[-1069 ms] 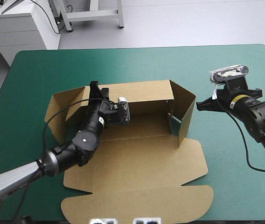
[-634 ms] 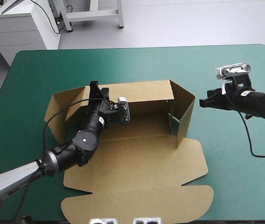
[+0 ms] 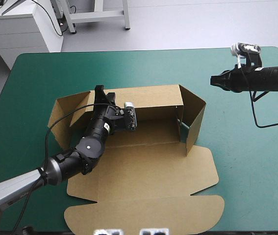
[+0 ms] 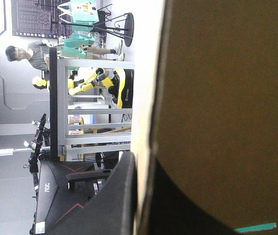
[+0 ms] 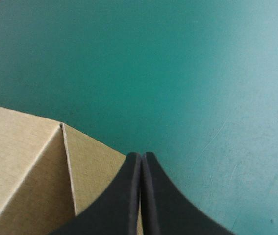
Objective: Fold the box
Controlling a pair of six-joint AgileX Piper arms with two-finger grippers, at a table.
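2 hands are seen at the desk (image 3: 241, 161), which is covered in teal-green, and the brown box (image 3: 143, 166) lies on the middle of it as a half-raised sheet. The back wall (image 3: 146, 103) of the box is stood upright, and the right wall (image 3: 193, 120) is raised too, angled outward with its short flap turned in toward the floor panel. At the other end the left flap (image 3: 63, 115) is only partly lifted. The lid panel (image 3: 148, 210) is spread flat toward the near edge of the desk. The left hand (image 3: 99, 93) is placed at the left part of the back wall, at its top edge, and it is clamped on the board. In the left wrist view the edge of the box (image 4: 227, 98) is seen to run between the 2 black fingers (image 4: 119, 196), with 1 finger on the outer side and the other against the brown inner face, so that almost no gap is left. The right hand (image 3: 214, 80) is held in the air to the right of the box, beyond the right wall and apart from it. In the right wrist view its fingers are pressed together into 1 pointed arch (image 5: 141, 155) and nothing is held in them. Under this hand a corner of the box (image 5: 26, 171) and the bare cover (image 5: 178, 73) are shown.
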